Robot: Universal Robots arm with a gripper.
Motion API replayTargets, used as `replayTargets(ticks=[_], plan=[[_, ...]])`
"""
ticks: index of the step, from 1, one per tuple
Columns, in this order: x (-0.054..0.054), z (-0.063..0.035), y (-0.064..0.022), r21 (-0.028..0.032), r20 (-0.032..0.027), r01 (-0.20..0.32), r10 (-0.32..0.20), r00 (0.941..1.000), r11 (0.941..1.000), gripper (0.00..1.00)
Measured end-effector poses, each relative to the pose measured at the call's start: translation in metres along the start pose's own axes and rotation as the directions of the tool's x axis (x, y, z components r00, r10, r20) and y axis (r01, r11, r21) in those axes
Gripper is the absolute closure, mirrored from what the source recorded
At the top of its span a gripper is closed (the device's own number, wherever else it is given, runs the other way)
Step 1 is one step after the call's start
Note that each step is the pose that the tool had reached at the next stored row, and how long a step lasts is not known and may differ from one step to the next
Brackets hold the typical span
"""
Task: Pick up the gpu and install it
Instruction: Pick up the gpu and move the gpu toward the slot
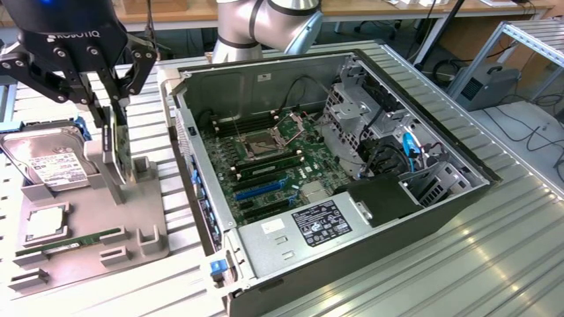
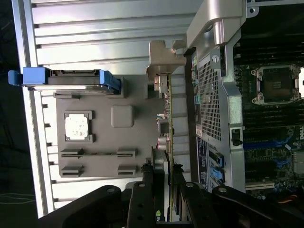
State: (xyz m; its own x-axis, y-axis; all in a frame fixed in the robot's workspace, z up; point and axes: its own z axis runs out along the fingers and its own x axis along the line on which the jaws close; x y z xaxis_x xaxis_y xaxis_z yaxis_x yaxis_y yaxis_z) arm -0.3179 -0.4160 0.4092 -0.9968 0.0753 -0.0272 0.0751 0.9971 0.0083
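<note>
One gpu (image 1: 119, 148) on edge, upper left, long axis parallel to computer case (image 1: 187, 132) wall; "ROBOTIQ" gripper (image 1: 112, 135) fingers (image 2: 141, 204) clamp it.

ROBOTIQ, printed on gripper (image 1: 112, 132) body

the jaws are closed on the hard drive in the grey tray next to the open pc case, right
No. The jaws are closed on the gpu, the thin card standing on edge, not the hard drive beside it. It is in the grey tray next to the open pc case, as the exterior view shows.
</note>
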Motion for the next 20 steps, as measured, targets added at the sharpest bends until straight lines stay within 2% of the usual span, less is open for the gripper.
replayTargets(ticks=[20], plan=[[0.0,-0.0118,0.0001,0.0,0.0,0.0,0.0,1.0,1.0,0.73]])
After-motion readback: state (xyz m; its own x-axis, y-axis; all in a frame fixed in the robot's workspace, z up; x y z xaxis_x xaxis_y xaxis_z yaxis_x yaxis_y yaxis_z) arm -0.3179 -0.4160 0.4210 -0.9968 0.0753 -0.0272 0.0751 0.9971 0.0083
